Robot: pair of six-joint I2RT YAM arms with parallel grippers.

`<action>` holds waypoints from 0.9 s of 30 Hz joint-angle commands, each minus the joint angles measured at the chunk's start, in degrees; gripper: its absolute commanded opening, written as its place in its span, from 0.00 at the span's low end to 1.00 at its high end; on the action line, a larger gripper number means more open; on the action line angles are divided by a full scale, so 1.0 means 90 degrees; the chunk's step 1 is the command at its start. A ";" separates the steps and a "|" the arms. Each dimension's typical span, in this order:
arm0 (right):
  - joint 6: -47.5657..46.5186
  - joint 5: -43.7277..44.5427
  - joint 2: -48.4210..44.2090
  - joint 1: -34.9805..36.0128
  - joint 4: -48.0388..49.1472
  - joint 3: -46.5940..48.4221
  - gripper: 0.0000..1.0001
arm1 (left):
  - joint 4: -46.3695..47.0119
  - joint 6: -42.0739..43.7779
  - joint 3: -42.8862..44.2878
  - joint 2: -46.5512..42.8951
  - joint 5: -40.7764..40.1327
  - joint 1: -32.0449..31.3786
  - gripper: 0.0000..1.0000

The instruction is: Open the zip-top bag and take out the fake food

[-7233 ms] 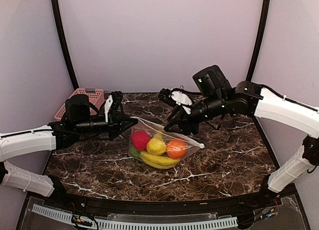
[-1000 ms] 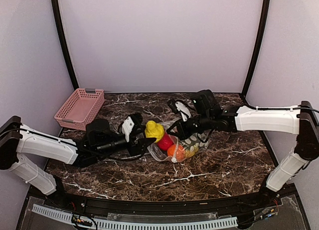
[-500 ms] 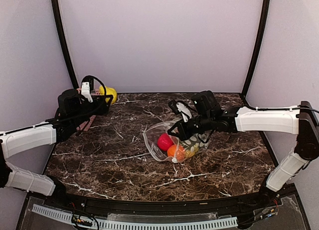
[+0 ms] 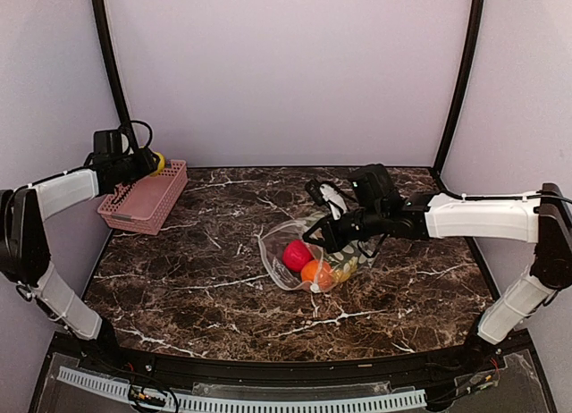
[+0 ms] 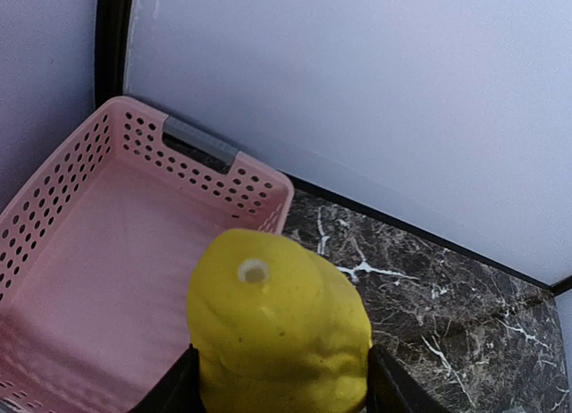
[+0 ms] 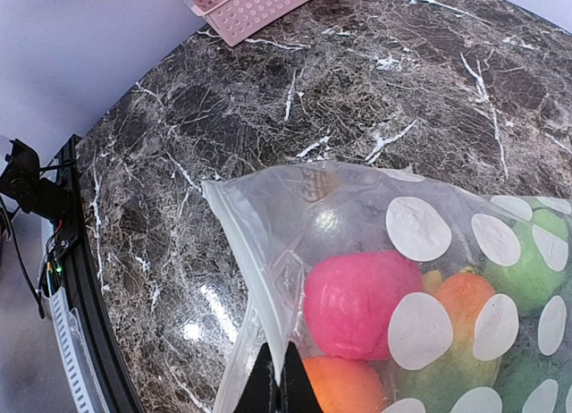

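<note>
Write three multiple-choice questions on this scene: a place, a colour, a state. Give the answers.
1. The yellow fruit is: A. on the table B. in the left claw, over the pink basket C. on the floor
2. The ball beside the orange ball in the zip-top bag is: A. blue B. white C. magenta
3. The right claw is: A. shut on the bag's rim B. open C. shut on the basket
B: the claw grips it above the basket. C: the magenta ball shows through clear plastic. A: it pinches the plastic edge.
</note>
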 commanded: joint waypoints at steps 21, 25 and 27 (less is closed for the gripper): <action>-0.0184 -0.0277 0.0076 -0.0137 0.0146 0.0039 0.00 | -0.0827 0.1087 0.3434 0.4100 -0.1198 0.0641 0.37; -0.0224 -0.0336 0.0134 -0.0141 0.0139 0.0064 0.00 | -0.0624 0.1223 0.3490 0.4330 -0.1476 0.0732 0.39; -0.0230 -0.0353 0.0179 -0.0149 0.0132 0.0068 0.00 | -0.0539 0.1395 0.3519 0.4441 -0.1572 0.0741 0.41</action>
